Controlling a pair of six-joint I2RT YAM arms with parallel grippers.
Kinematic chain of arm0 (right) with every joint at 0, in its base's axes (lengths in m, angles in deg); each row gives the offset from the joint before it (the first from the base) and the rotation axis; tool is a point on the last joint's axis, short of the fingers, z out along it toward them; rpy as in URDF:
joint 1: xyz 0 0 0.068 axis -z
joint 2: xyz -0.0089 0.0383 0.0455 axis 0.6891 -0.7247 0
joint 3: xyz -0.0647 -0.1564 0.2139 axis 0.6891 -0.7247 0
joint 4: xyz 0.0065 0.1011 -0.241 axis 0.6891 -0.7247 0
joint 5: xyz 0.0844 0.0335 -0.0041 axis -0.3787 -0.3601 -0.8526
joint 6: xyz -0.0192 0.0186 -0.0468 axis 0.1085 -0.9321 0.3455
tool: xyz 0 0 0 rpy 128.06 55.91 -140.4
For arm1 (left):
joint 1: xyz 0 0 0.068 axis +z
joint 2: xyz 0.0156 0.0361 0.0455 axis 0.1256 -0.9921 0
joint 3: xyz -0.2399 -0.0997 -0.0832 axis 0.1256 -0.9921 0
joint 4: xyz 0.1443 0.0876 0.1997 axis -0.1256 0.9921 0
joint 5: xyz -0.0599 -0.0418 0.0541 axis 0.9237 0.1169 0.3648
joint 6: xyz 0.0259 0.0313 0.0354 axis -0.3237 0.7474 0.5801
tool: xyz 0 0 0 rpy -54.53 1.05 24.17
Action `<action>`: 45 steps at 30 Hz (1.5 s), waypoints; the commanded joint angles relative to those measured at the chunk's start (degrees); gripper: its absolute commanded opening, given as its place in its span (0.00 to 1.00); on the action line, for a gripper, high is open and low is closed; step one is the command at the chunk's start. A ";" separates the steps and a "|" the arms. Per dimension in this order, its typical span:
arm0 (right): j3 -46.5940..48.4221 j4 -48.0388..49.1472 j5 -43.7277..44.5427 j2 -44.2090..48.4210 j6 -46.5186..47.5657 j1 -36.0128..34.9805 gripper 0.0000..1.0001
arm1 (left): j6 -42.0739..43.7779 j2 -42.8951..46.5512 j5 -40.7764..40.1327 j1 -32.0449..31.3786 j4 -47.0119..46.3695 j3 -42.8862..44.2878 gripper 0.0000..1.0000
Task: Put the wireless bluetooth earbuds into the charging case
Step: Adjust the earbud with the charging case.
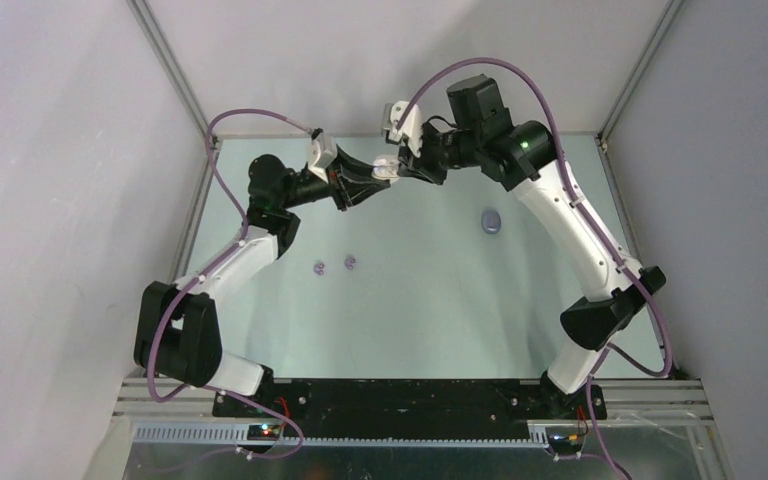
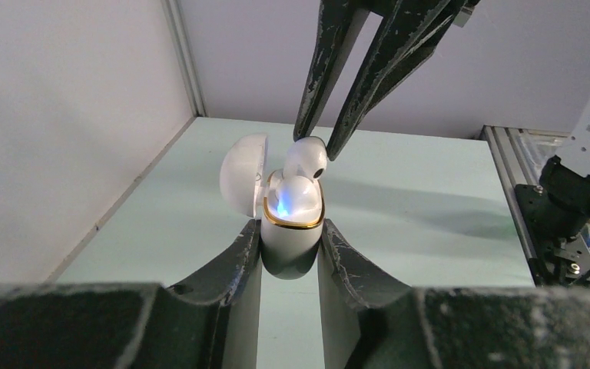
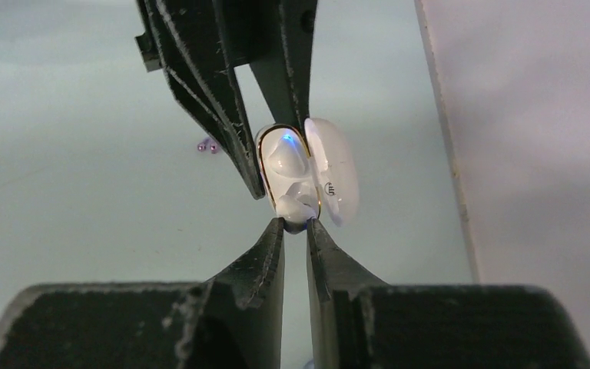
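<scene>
My left gripper is shut on a white charging case with a gold rim, holding it upright above the table with its lid open. One white earbud sits in the case beside a blue light. My right gripper is shut on the second white earbud and holds it at the case's mouth, partly inside. In the top view the two grippers meet at the case near the back. Two purple earbuds lie on the table.
A purple rounded case lies on the table under the right arm. The purple earbuds also show in the right wrist view. Grey walls and metal frame rails enclose the table on the left, right and back.
</scene>
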 commanded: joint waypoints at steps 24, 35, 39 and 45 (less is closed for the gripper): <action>9.67 -2.58 6.60 -0.80 -22.88 -0.86 0.40 | -1.24 -0.31 -5.46 -1.39 -4.14 0.95 0.00; -6.13 3.03 -15.24 7.68 -10.87 8.37 0.73 | 0.15 -0.60 -2.67 -0.58 1.00 1.81 0.00; -8.15 8.26 -20.31 5.80 -13.71 9.63 0.79 | 2.06 0.06 -0.33 -0.45 3.42 1.55 0.00; -7.23 11.69 -22.22 1.62 -14.20 8.98 0.81 | 6.45 1.46 1.05 -0.46 8.86 1.57 0.00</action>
